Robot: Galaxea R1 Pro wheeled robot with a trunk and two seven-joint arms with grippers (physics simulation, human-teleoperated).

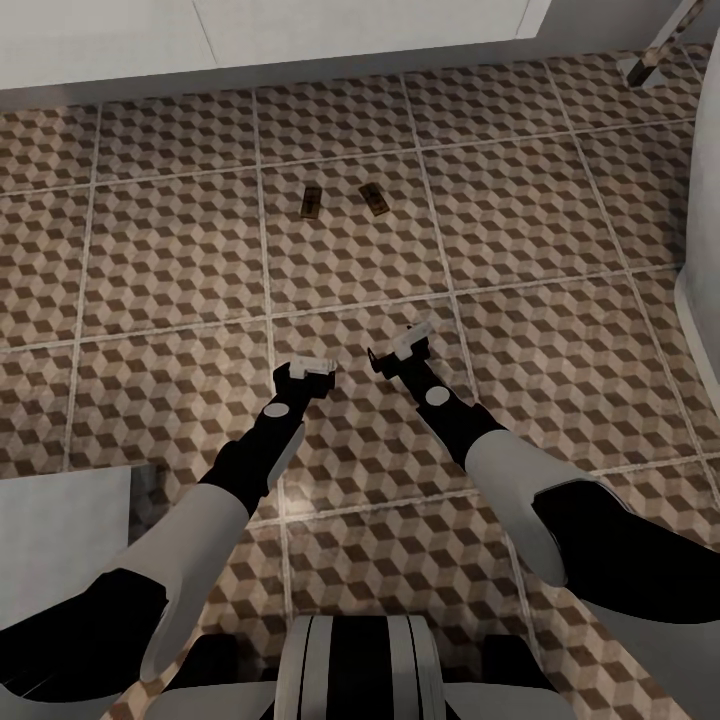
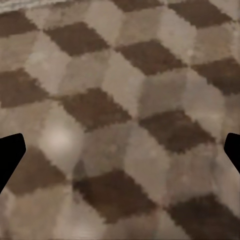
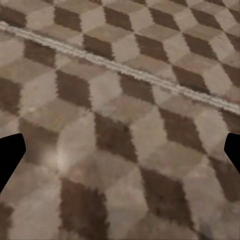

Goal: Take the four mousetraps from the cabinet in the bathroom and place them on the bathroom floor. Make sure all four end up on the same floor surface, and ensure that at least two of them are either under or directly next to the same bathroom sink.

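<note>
Two mousetraps, small tan boards with dark wire, lie side by side on the bathroom floor (image 1: 560,330): one mousetrap (image 1: 311,203) on the left and the other mousetrap (image 1: 374,198) on the right. They rest a short way in front of a white panel (image 1: 300,35) along the far edge; I cannot tell if it is the sink's vanity. My left gripper (image 1: 305,370) and right gripper (image 1: 402,347) hover low over the tiles, nearer to me than the traps. Both stand open and empty, with bare tile between the fingers (image 2: 11,160) (image 3: 11,157). The cabinet may be that white panel.
A curved white fixture (image 1: 700,310) bulges in at the right edge. A pale grey block (image 1: 60,540) sits at the lower left beside my left arm. A slanted metal piece (image 1: 655,50) stands at the top right. Open tile lies between the grippers and the traps.
</note>
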